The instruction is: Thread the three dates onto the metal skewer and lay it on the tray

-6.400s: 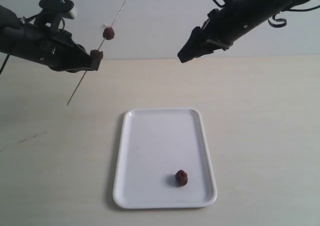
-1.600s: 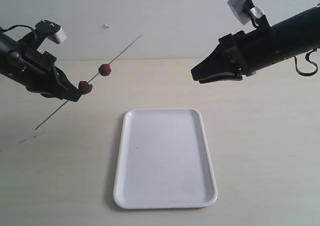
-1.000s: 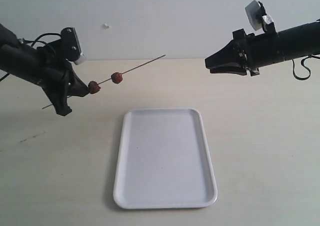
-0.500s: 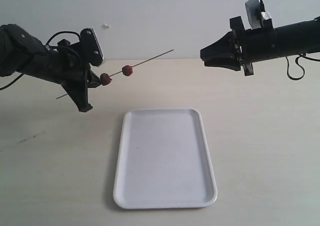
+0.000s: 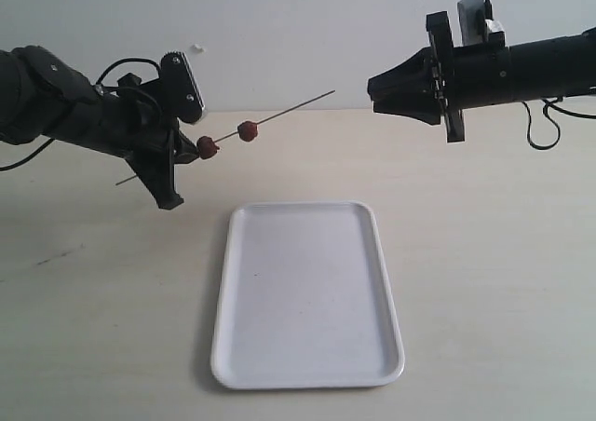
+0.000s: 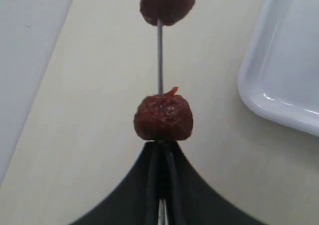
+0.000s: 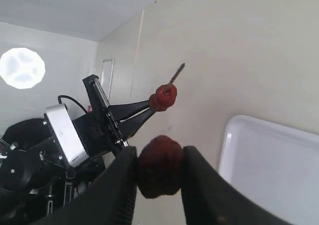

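Note:
My left gripper (image 5: 179, 156) is shut on the metal skewer (image 5: 289, 109), which slants up to the right above the table. Two dates are threaded on it: one (image 5: 208, 146) right at the jaws, one (image 5: 248, 131) a little further along. The left wrist view shows the near date (image 6: 163, 117) against the closed fingertips (image 6: 160, 146) and the far date (image 6: 166, 3) up the skewer (image 6: 159, 56). My right gripper (image 5: 374, 92) faces the skewer's free tip from the right, some way off, shut on the third date (image 7: 160, 166). The white tray (image 5: 307, 291) lies below, empty.
The pale wooden tabletop (image 5: 494, 253) surrounds the tray. A grey wall (image 5: 307, 30) rises behind. Both arms hover above the table's far half, left arm (image 5: 65, 109) and right arm (image 5: 531, 67).
Left gripper with the skewer has shifted slightly right and the skewer has levelled out from its earlier steep tilt. Right gripper with the date has drifted a little right.

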You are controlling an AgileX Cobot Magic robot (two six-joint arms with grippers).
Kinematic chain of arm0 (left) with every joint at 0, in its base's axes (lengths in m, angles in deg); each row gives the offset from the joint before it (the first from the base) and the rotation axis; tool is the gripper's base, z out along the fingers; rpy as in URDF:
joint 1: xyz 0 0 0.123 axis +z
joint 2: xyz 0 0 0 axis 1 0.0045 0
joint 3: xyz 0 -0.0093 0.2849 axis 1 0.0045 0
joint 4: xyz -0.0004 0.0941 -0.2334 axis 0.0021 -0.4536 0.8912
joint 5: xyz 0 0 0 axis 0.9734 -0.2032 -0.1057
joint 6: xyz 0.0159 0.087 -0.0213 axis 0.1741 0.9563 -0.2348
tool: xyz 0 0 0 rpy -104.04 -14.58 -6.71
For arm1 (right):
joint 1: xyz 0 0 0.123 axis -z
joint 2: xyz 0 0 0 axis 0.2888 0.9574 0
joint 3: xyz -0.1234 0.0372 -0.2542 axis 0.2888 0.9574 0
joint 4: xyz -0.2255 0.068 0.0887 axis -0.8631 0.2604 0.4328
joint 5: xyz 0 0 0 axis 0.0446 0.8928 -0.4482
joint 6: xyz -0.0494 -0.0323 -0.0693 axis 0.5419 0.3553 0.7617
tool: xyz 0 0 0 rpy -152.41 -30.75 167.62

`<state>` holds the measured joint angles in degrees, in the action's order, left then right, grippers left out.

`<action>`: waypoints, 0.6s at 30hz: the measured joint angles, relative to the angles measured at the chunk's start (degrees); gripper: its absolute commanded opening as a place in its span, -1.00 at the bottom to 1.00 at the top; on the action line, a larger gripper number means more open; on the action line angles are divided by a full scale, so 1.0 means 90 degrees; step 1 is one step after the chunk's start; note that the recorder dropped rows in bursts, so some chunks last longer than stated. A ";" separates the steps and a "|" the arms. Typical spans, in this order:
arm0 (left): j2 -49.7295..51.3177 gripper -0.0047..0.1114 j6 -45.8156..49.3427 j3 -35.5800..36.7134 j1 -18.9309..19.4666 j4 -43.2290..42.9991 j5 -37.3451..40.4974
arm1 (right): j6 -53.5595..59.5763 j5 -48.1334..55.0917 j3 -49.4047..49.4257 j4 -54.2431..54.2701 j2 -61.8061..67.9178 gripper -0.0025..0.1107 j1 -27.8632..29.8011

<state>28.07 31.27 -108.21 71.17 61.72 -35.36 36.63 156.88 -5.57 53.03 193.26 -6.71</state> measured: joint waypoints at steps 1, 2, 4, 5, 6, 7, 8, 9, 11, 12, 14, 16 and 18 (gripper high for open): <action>0.0000 -0.92 0.0000 0.0000 0.0000 0.0030 0.0000 | -0.0014 0.0000 0.0000 0.0029 0.0000 -0.43 0.0000; 0.0000 -0.92 0.0019 0.0000 0.0000 0.0044 0.0000 | -0.0032 0.0000 0.0000 0.0079 0.0000 -0.43 0.0000; 0.0000 -0.92 0.0056 0.0000 -0.0005 0.0076 0.0000 | -0.0057 0.0000 0.0000 0.0146 0.0000 -0.43 0.0000; 0.0000 -0.92 0.0105 0.0000 -0.0023 0.0093 0.0000 | -0.0067 0.0000 0.0000 0.0163 0.0000 -0.43 0.0000; 0.0000 -0.92 0.0131 0.0000 -0.0048 0.0093 0.0000 | -0.0081 0.0000 0.0000 0.0172 0.0000 -0.43 0.0000; 0.0000 -0.92 0.0167 0.0000 -0.0061 0.0093 0.0000 | -0.0081 0.0000 0.0000 0.0171 0.0000 -0.43 0.0000; 0.0000 -0.92 0.0214 0.0000 -0.0095 0.0093 0.0000 | -0.0081 0.0000 0.0000 0.0171 0.0000 -0.43 0.0000; 0.0000 -0.92 0.0268 0.0000 -0.0124 0.0093 0.0000 | -0.0081 0.0000 0.0000 0.0171 0.0000 -0.43 0.0000; 0.0000 -0.92 0.0355 0.0000 -0.0175 0.0102 0.0000 | -0.0081 0.0000 0.0000 0.0159 0.0000 -0.43 0.0000; 0.0000 -0.92 0.0397 0.0000 -0.0199 0.0116 0.0000 | -0.0081 0.0000 0.0000 0.0128 0.0000 -0.43 0.0000; 0.0000 -0.92 0.0461 0.0000 -0.0223 0.0141 0.0000 | -0.0081 0.0000 0.0000 0.0003 0.0000 -0.43 0.0000; 0.0000 -0.92 0.0487 0.0000 -0.0223 0.0141 -0.0012 | -0.0090 0.0000 0.0000 -0.0167 0.0000 -0.43 0.0000; 0.0000 -0.92 0.0502 0.0000 -0.0223 0.0141 -0.0025 | -0.0095 0.0000 0.0000 -0.0277 0.0000 -0.43 0.0000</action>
<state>28.07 35.78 -108.21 69.16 62.99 -35.59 35.77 156.88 -5.57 50.55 193.26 -6.71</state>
